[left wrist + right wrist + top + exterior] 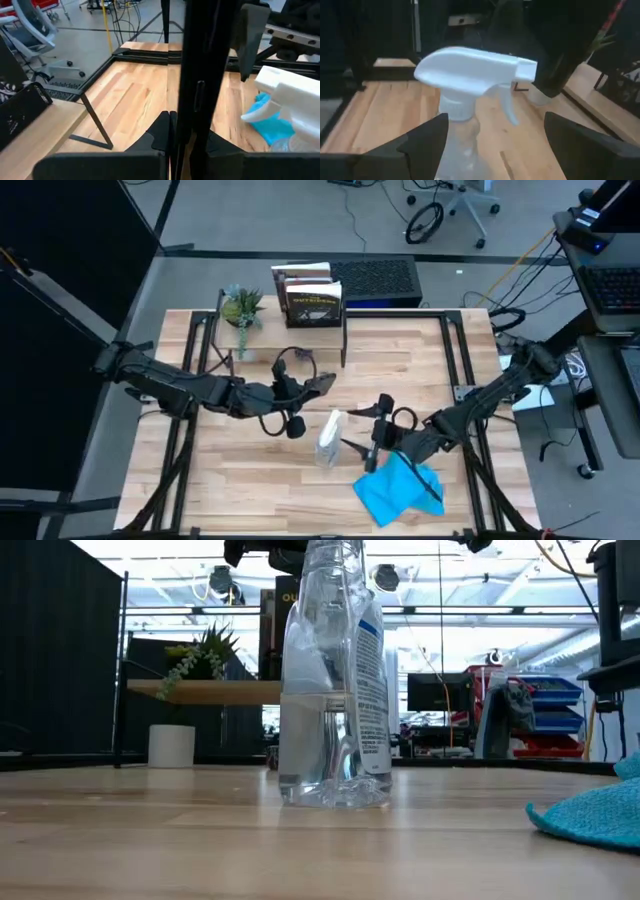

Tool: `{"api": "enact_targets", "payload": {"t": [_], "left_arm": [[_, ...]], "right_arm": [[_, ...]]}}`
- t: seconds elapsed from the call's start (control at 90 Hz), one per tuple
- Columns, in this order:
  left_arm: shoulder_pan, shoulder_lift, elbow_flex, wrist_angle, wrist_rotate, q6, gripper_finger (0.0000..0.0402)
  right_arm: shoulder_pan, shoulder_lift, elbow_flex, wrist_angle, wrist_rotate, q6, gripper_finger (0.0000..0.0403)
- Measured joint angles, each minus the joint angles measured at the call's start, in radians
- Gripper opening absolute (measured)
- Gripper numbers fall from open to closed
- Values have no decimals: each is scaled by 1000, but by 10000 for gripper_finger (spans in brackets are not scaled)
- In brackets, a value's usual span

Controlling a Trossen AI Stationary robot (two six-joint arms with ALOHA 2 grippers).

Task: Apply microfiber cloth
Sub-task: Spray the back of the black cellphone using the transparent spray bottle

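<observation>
Right pincer (372, 448): fingers spread wide and holding nothing, seen in its wrist view either side of the spray bottle's white trigger head; it hangs just beside the bottle, with the cloth close behind it.
Left pincer (297, 425): raised over the counter's middle, near the bottle; its wrist view shows the fingers pressed together on a thin black phone (200, 75) standing on edge.
Spray bottle (328, 440): clear plastic, upright on the counter (420, 370) between the two pincers; the low view shows clear liquid (325, 755) filling it to about halfway.
Microfiber cloth (398, 490): turquoise, lying crumpled near the counter's front edge, under the right forearm, apart from the bottle; nothing grips it.
Risk, bottle: the open right fingers flank the trigger head, so a swing back toward the cloth could likely knock the bottle over.
Risk, cloth: crumpled fabric may be pinched by one fold and drag or slip.
Risk, phone: held only by its thin edges, it might twist when wiped.
</observation>
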Motion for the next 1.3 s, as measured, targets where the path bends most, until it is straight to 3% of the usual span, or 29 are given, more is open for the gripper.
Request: {"api": "enact_targets", "payload": {"t": [0.144,0.411,0.689,1.044,1.3], "left_arm": [[0,0,0,-1,1,0,13],[0,0,0,-3,5,0,14],[0,0,0,-2,6,-1,15],[3,20,0,27,20,-20,15],[29,73,0,89,134,0,15]], "right_arm": [[-5,14,18,1,-49,11,328],[-18,110,77,-5,-40,-23,375],[-32,187,143,1,35,-17,376],[-38,230,182,1,37,-37,375],[-37,228,182,0,33,-41,375]]}}
